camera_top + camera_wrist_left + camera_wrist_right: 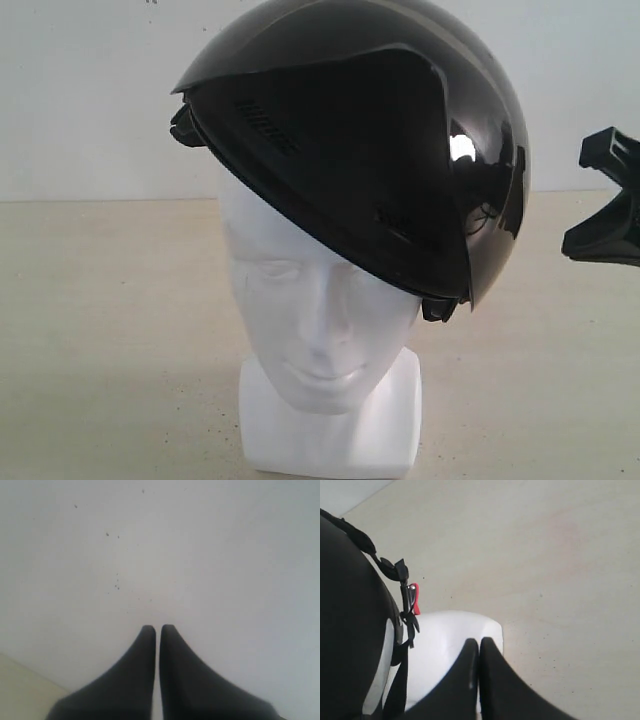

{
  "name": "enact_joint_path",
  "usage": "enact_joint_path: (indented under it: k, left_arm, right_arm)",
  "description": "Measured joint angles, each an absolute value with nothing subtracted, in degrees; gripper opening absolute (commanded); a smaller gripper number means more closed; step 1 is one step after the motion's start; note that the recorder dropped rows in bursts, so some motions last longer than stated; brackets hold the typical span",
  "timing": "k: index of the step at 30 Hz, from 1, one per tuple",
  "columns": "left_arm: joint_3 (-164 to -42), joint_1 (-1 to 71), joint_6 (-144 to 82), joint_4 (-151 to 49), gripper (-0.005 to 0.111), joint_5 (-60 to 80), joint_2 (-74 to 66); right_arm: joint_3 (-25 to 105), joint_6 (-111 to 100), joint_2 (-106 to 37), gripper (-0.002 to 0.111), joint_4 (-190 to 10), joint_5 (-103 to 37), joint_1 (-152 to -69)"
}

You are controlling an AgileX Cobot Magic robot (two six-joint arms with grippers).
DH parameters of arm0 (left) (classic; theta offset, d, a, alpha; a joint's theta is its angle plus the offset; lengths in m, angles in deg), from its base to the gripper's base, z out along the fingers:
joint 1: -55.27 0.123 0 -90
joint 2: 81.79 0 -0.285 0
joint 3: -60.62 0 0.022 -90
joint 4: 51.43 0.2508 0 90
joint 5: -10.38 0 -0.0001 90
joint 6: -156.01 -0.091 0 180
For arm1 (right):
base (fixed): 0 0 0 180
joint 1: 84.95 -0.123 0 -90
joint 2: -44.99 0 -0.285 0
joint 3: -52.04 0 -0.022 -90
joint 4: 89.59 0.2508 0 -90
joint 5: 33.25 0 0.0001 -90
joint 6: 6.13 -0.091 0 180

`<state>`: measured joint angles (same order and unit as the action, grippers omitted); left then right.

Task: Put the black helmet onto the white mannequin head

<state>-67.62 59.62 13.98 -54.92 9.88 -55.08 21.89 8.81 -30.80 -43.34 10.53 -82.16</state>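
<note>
Pale beige desk [100, 330] carries everything, its far edge meeting a white wall [200, 555]. The black helmet [380, 150] sits on the white mannequin head [320, 330], tilted, with its rim running slantwise across the brow above the face. The head stands on its blocky neck about mid-width of the desk, well in front of the far edge. The right gripper [479, 641] hangs near the helmet without touching it, claws pressed together on nothing. The left gripper [157, 627], likewise closed and empty, faces the wall. A small red clip [414, 597] hangs on the helmet's black strap [355, 532].
</note>
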Motion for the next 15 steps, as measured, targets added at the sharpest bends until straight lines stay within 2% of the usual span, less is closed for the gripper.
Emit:
enact_joint_path:
  k: [3, 5, 8, 10, 15]
  left_arm:
    - [-76.7, 59.5, 13.6, -54.9, 0.004, 14.8, -45.4]
    - [-87.8, 59.5, 8.3, -55.1, 0.004, 24.7, -35.5]
    - [-105.3, 59.5, -12.6, -60.4, 0.004, 42.6, -22.0]
    - [-111.3, 59.5, -20.5, -64.7, 0.004, 48.7, -15.6]
    - [-116.0, 59.5, -41.5, -82.6, 0.004, 54.2, -7.9]
  right_arm:
    - [20.0, 11.0, -30.8, 0.000, -39.1, 10.4, -82.2]
    - [18.0, 13.4, -30.8, 0.000, -34.9, 10.9, -82.2]
    - [15.1, 17.3, -30.8, 0.000, -29.7, 11.8, -82.2]
    - [14.6, 18.7, -30.8, 0.000, -28.7, 11.8, -82.2]
    - [14.6, 20.3, -30.8, 0.000, -28.1, 11.8, -82.2]
